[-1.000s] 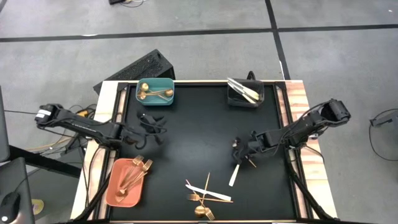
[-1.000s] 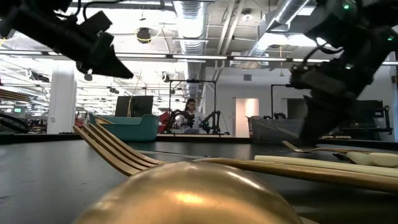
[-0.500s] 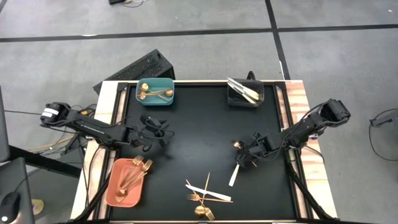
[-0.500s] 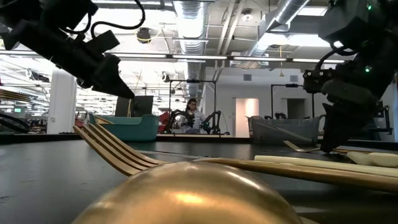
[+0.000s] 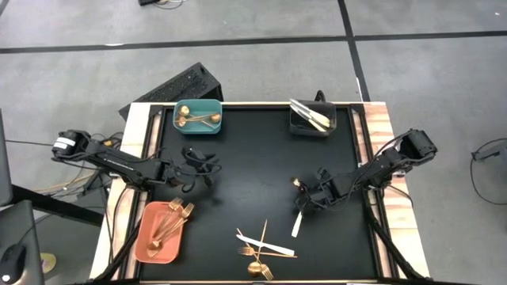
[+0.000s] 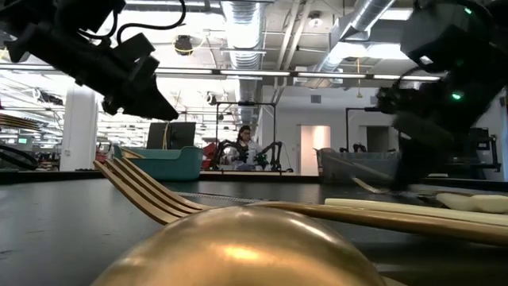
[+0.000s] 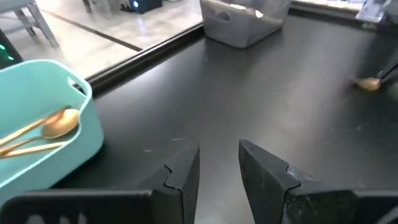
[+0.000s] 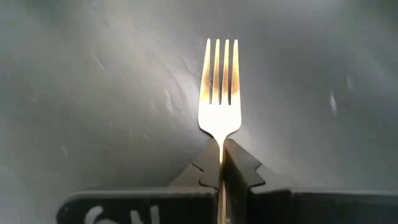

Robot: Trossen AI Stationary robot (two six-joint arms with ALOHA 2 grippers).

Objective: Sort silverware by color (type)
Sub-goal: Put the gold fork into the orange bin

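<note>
The right tool (image 8: pixel 221 167) is pinched shut on the handle of a gold fork (image 8: pixel 219 93). In the high view the right tool (image 5: pixel 305 195) sits over the right half of the desk (image 5: pixel 253 158), just beside a white knife (image 5: pixel 298 224).

I think the fork belongs in the salmon bin (image 5: pixel 158 231) at the near left corner, where other gold forks (image 5: pixel 176 214) lie. To do this well, the tool should hold tight, lift the fork up, and cross high.

The loose pile (image 5: pixel 261 241) by the near edge lies close to that path, so a low fork could bump it.

The left tool (image 7: pixel 219 163) is a little open and holds nothing. It hangs over the left side, and it stands close to the way to the salmon bin.

The teal bin (image 5: pixel 198 117) with gold spoons and the dark bin (image 5: pixel 312 119) with white knives sit along the far edge, well apart.
</note>
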